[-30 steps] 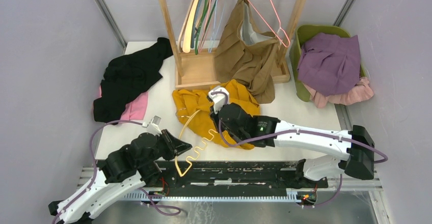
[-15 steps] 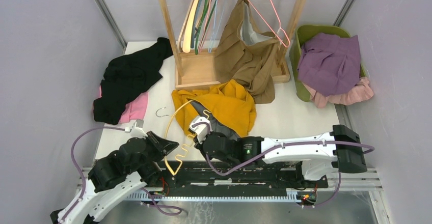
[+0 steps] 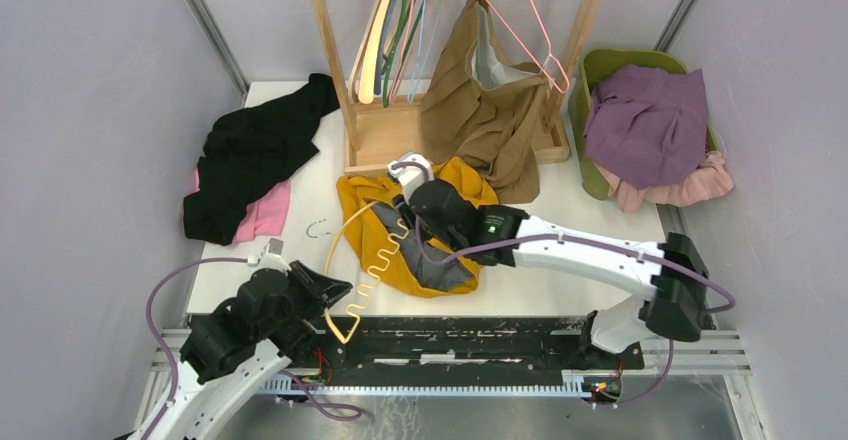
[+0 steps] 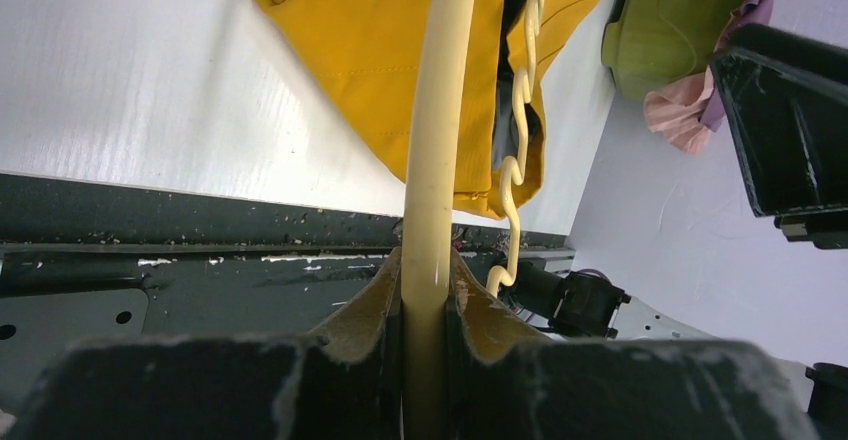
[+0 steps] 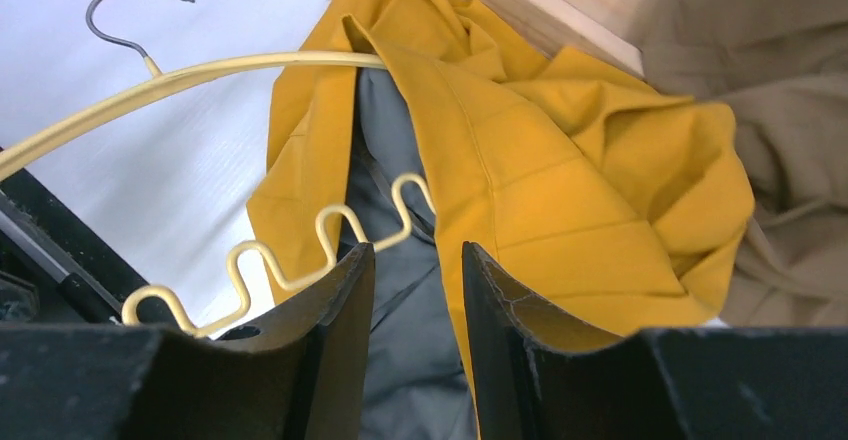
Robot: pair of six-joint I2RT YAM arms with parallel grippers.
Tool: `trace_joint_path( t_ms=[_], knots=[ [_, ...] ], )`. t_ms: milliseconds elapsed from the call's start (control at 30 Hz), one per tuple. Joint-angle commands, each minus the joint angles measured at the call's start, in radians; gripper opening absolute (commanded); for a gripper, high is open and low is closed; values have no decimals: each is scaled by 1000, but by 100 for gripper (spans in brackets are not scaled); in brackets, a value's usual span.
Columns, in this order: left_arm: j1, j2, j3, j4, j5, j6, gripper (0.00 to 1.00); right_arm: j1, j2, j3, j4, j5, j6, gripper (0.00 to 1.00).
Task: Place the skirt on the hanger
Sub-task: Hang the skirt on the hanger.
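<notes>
The yellow skirt [image 3: 440,200] lies crumpled on the white table in front of the wooden rack, its grey lining [image 3: 425,255] turned up. A cream hanger [image 3: 352,260] with a wavy bar lies across the skirt's left edge, its hook [image 3: 318,228] above the table. My left gripper [image 3: 338,290] is shut on the hanger's near arm [image 4: 440,110]. My right gripper [image 3: 402,218] is open just above the skirt [image 5: 590,160], with the lining showing between its fingers [image 5: 340,290]. The wavy bar [image 5: 300,260] passes by the left fingertip.
The wooden rack [image 3: 385,135] holds several hangers and a brown garment [image 3: 490,110]. A green basket [image 3: 600,65] at the back right holds purple and pink clothes. Black and pink garments [image 3: 250,155] lie at the left. A black rail [image 3: 450,330] runs along the front edge.
My right gripper dragged the skirt's edge toward the front, then moved back over the skirt; the grey lining now lies spread open. My left gripper and the hanger shifted slightly left.
</notes>
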Motion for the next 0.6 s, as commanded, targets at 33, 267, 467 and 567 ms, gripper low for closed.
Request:
trace_joint_path(
  t_ms=[33, 267, 467, 567],
  knots=[
    [50, -22, 47, 23, 30, 62, 3, -26, 121, 103, 44, -118, -144, 44],
    [73, -20, 62, 16, 44, 78, 3, -45, 243, 171, 55, -196, -205, 44],
    [75, -21, 61, 16, 49, 80, 3, -57, 330, 212, 52, -152, -214, 44],
    [75, -21, 61, 17, 51, 80, 3, -61, 367, 242, 43, -75, -216, 44]
  ],
)
